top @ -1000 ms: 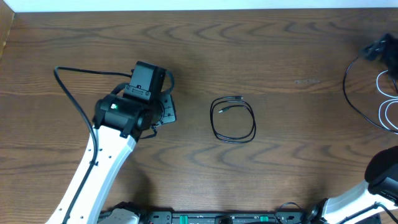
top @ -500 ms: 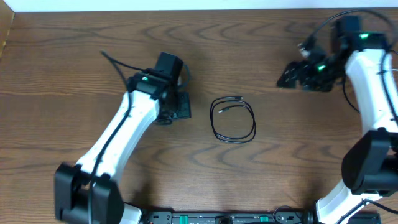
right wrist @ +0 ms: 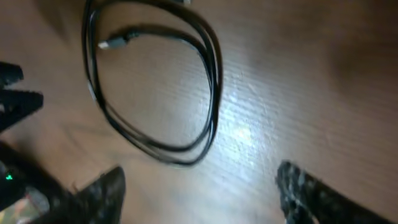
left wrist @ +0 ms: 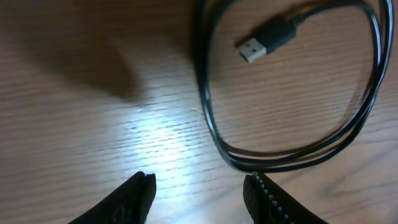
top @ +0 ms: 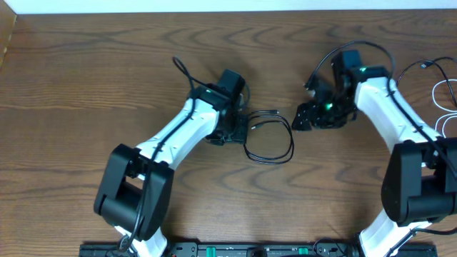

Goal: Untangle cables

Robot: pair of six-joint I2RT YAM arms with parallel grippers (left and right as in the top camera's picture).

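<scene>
A thin black cable (top: 268, 138) lies coiled in a hand-sized loop at the table's middle, its USB plug (left wrist: 266, 42) resting inside the loop. My left gripper (top: 238, 130) is open just left of the loop, its right fingertip (left wrist: 264, 193) at the coil's near edge (left wrist: 249, 162). My right gripper (top: 301, 118) is open and empty just right of the loop, which shows ahead of its jaws in the right wrist view (right wrist: 155, 87). A white cable (top: 446, 114) and another thin black cable (top: 421, 66) lie at the far right edge.
The wooden table (top: 107, 71) has a pale wall edge along the back. The left arm (top: 164, 143) stretches in from the lower left, the right arm (top: 400, 121) from the lower right. The left gripper shows at the left edge of the right wrist view (right wrist: 18, 99).
Both arms have swung inward to the central coil: the left gripper moved right to the loop's left side, the right gripper came from the far right to the loop's right side.
</scene>
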